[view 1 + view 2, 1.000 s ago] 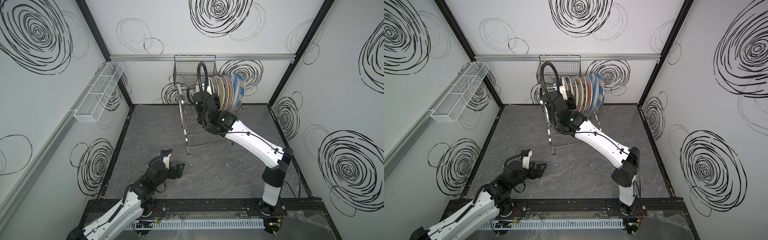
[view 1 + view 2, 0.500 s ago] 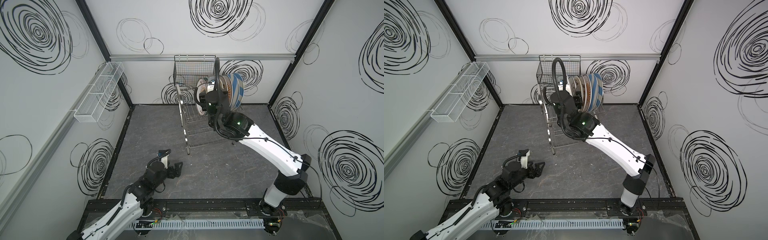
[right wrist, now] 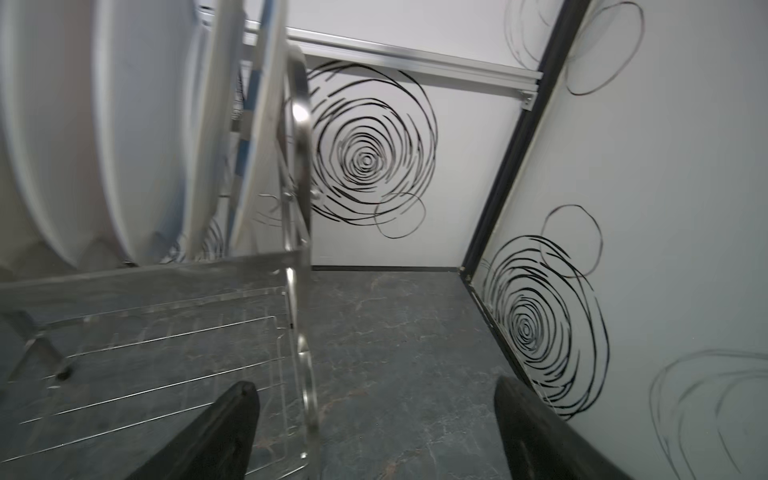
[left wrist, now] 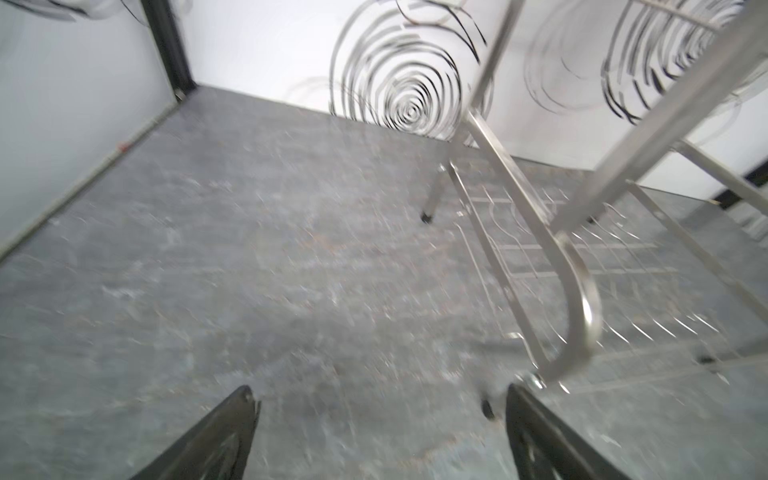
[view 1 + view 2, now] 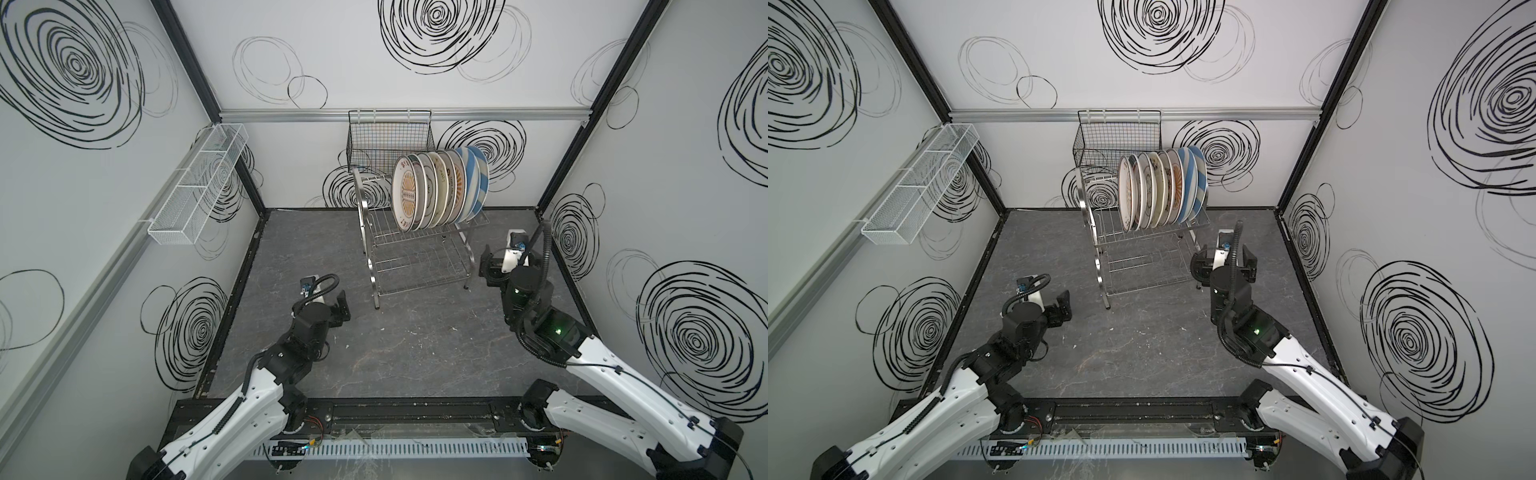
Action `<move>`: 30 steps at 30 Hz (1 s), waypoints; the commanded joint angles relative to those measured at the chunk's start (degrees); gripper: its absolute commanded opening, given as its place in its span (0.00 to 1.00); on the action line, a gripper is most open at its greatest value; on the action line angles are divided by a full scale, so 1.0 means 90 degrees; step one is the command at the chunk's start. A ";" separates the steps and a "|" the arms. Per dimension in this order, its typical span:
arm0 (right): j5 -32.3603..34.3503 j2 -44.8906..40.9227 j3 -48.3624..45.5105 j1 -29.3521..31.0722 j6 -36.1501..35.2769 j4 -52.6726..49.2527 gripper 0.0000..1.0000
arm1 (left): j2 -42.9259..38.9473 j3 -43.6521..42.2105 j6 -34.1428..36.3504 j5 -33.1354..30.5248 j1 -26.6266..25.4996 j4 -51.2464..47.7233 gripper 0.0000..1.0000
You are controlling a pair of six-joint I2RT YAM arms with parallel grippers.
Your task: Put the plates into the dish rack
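Observation:
Several plates (image 5: 436, 191) (image 5: 1158, 189) stand on edge in a row in the top tier of the steel dish rack (image 5: 415, 266) (image 5: 1142, 270); an orange sunburst plate faces front-left and a blue-striped one stands at the right end. My right gripper (image 5: 507, 262) (image 5: 1224, 259) (image 3: 374, 384) is held level, well above the floor, to the right of the rack, open and empty. The right wrist view shows plate backs (image 3: 124, 124) above the rack's lower shelf (image 3: 166, 291). My left gripper (image 5: 338, 309) (image 5: 1061, 309) (image 4: 380, 390) is open and empty, low by the rack's front-left leg (image 4: 573, 291).
A black wire basket (image 5: 388, 137) hangs on the back wall behind the rack. A long white mesh tray (image 5: 199, 187) is fixed to the left wall. The right wall (image 3: 623, 249) stands close to my right gripper. The floor is dark grey stone.
My right arm has drawn back from the rack's top tier down to the rack's right side, and its jaws have opened. The left gripper has shifted slightly toward the rack.

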 commanded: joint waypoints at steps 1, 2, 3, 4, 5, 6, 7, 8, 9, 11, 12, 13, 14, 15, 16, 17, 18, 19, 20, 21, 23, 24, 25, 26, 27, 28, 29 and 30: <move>-0.0169 -0.0203 -0.1429 -0.0750 -0.0125 0.2308 0.94 | 0.0436 -0.0200 0.1281 -0.0565 0.0562 0.1769 0.96; -0.0366 -0.0175 -0.1810 -0.0933 -0.0202 0.2721 0.94 | 0.0544 -0.0291 0.1527 -0.0298 0.0764 0.1997 0.96; -0.0388 -0.0126 -0.2175 -0.1105 -0.0199 0.3080 0.94 | 0.0649 -0.0415 0.1618 -0.0345 0.0908 0.2262 0.96; -0.0280 -0.0005 -0.2538 -0.1283 -0.0147 0.3514 0.94 | 0.0714 -0.0632 0.1692 -0.0447 0.1022 0.2638 0.96; -0.0232 0.0082 -0.2726 -0.1421 -0.0107 0.3683 0.95 | 0.0752 -0.0850 0.1835 -0.0457 0.1115 0.3033 0.96; -0.0161 0.0173 -0.2856 -0.1619 0.0155 0.3742 0.95 | 0.0750 -0.1102 0.1974 -0.0445 0.1220 0.3569 0.96; -0.0304 0.0310 -0.3021 -0.1905 0.0408 0.3873 0.95 | 0.0746 -0.1453 0.2115 -0.0242 0.1376 0.4342 0.96; -0.0664 0.0490 -0.3244 -0.2238 0.0410 0.4308 0.95 | 0.0721 -0.1740 0.2244 0.0102 0.1549 0.4904 0.96; -0.0965 0.0699 -0.3424 -0.2580 0.0661 0.4724 0.95 | 0.0702 -0.2001 0.2322 0.0526 0.1762 0.5383 0.96; -0.1536 0.1006 -0.3435 -0.2960 0.0994 0.4777 0.95 | 0.0708 -0.2350 0.2098 0.0875 0.2158 0.5996 0.96; -0.1639 0.1201 -0.3480 -0.3074 0.0992 0.5062 0.95 | 0.0716 -0.2474 0.1978 0.1141 0.2342 0.6254 0.96; -0.1689 0.1433 -0.3621 -0.3153 0.0972 0.5561 0.96 | 0.0747 -0.2623 0.1939 0.1321 0.2451 0.6585 0.96; -0.1836 0.1752 -0.3774 -0.3301 0.0969 0.6146 0.96 | 0.0856 -0.2817 0.1930 0.1422 0.2566 0.7151 0.96; -0.2034 0.2152 -0.3857 -0.3509 0.0999 0.6754 0.96 | 0.1009 -0.2945 0.1978 0.1565 0.2662 0.7669 0.96; -0.2116 0.2476 -0.3780 -0.3654 0.1002 0.6985 0.96 | 0.1190 -0.2936 0.1964 0.1664 0.2750 0.7904 0.96; -0.2196 0.2691 -0.3539 -0.3724 0.0875 0.6829 0.96 | 0.1437 -0.2816 0.1861 0.1803 0.2852 0.7945 0.96; -0.2391 0.2840 -0.3298 -0.3796 0.0843 0.6545 0.97 | 0.1706 -0.2648 0.1801 0.2051 0.2934 0.7860 0.96; -0.2665 0.2968 -0.3165 -0.3880 0.0785 0.6434 0.97 | 0.2012 -0.2477 0.1805 0.2278 0.2969 0.7833 0.96; -0.2772 0.3079 -0.3025 -0.3913 0.0748 0.6294 0.97 | 0.2407 -0.2341 0.1865 0.2426 0.2972 0.8062 0.96; -0.2780 0.3154 -0.3008 -0.3924 0.0689 0.6387 0.96 | 0.2713 -0.2287 0.1948 0.2606 0.2972 0.8401 0.96; -0.2914 0.3351 -0.3437 -0.4016 0.0692 0.7418 0.97 | 0.3216 -0.2315 0.2097 0.2673 0.2977 0.9172 0.96; -0.2993 0.3566 -0.3713 -0.4074 0.0641 0.8210 0.98 | 0.3360 -0.2257 0.2109 0.2688 0.3049 0.9253 0.96; -0.3016 0.3668 -0.3791 -0.4068 0.0563 0.8497 0.98 | 0.3401 -0.2206 0.2067 0.2791 0.3128 0.9187 0.96; -0.3066 0.3657 -0.3752 -0.4069 0.0570 0.8347 0.98 | 0.3443 -0.2158 0.2018 0.2853 0.3188 0.9125 0.96; -0.3161 0.3550 -0.3555 -0.4084 0.0645 0.7783 0.98 | 0.3539 -0.2108 0.2028 0.2839 0.3215 0.9110 0.96; -0.3281 0.3510 -0.3369 -0.4133 0.0699 0.7369 0.98 | 0.3672 -0.2048 0.2051 0.2804 0.3216 0.9120 0.96; -0.3363 0.3661 -0.3289 -0.4182 0.0689 0.7394 0.99 | 0.3927 -0.1950 0.2042 0.2773 0.3235 0.9168 0.96; -0.3534 0.3856 -0.3168 -0.4228 0.0693 0.7291 1.00 | 0.4286 -0.1826 0.1970 0.2879 0.3295 0.9280 0.96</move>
